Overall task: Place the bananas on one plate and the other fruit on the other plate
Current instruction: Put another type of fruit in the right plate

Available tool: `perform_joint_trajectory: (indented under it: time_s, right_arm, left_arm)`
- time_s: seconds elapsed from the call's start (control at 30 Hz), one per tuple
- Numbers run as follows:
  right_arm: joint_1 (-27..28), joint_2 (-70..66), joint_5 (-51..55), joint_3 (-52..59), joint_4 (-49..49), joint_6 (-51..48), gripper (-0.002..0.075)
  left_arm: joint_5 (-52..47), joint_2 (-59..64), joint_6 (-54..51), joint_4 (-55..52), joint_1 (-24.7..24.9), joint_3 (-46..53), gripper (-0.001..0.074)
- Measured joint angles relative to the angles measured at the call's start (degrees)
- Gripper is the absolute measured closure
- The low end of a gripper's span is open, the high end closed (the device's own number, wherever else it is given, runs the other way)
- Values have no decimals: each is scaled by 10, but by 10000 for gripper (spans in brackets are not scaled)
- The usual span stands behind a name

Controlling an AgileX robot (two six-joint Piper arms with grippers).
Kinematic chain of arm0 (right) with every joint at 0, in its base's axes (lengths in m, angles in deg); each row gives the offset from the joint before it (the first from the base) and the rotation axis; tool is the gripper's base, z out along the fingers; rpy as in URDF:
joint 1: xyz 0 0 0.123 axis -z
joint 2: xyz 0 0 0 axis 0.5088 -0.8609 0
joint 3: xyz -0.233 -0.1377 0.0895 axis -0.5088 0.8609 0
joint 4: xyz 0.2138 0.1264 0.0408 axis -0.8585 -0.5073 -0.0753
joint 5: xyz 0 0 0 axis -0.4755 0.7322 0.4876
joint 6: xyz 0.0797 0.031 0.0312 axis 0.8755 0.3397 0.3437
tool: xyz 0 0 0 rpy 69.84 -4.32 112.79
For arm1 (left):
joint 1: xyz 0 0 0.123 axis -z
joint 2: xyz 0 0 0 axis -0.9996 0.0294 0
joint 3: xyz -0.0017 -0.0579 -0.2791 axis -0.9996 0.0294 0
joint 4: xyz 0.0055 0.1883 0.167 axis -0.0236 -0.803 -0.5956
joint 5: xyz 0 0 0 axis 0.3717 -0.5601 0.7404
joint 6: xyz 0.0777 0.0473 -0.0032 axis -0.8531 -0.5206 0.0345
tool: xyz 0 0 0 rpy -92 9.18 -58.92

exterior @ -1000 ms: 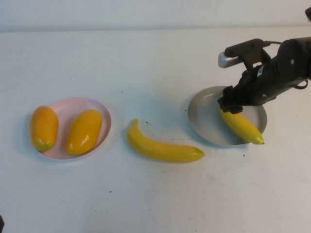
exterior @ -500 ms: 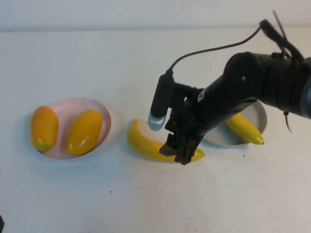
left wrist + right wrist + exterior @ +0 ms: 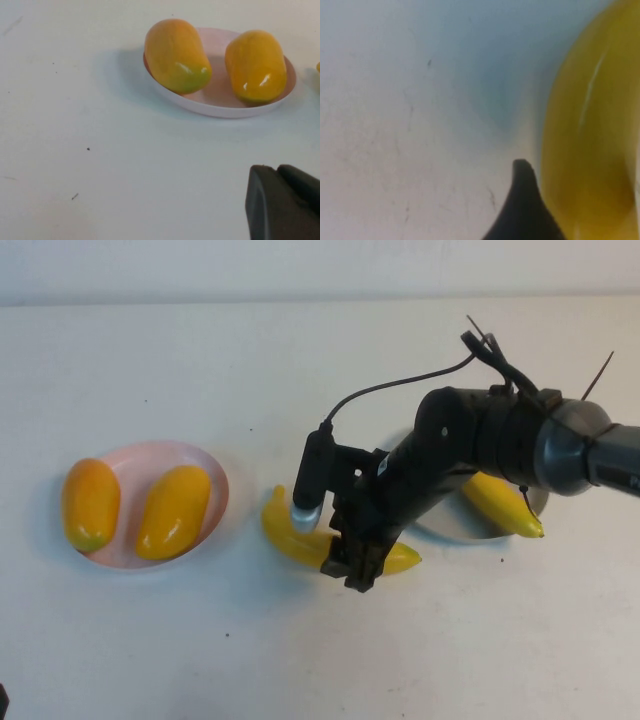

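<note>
One banana (image 3: pixel 283 528) lies on the table between the plates. My right gripper (image 3: pixel 352 565) is down over its middle, open, with the jaws astride it. In the right wrist view one dark finger (image 3: pixel 522 200) stands close beside the banana (image 3: pixel 590 150). A second banana (image 3: pixel 505 508) rests on the grey-blue plate (image 3: pixel 455 532), partly hidden by my right arm. Two orange-yellow oval fruits (image 3: pixel 90 503) (image 3: pixel 174 510) sit on the pink plate (image 3: pixel 150 452). My left gripper (image 3: pixel 278 171) is shut and empty, hovering near the pink plate (image 3: pixel 220 95).
The table is plain white with a few dark specks. My right arm and its cable reach across the grey-blue plate from the right. A pale wall edge runs along the far side of the table.
My right gripper left the grey-blue plate, where a banana stays, swung left and came down over the banana on the table. The left arm has not moved.
</note>
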Motion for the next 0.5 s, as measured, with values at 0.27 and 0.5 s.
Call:
perform_joint_trajectory:
  time_s: [0.27, 0.5]
  right_arm:
    - [0, -29, -15, -5, 14, 0, 315]
    - [0, -23, -22, -6, 17, 42, 415]
  left_arm:
    - [0, 0, 0, 0, 0, 0, 739]
    - [0, 0, 0, 0, 0, 0, 739]
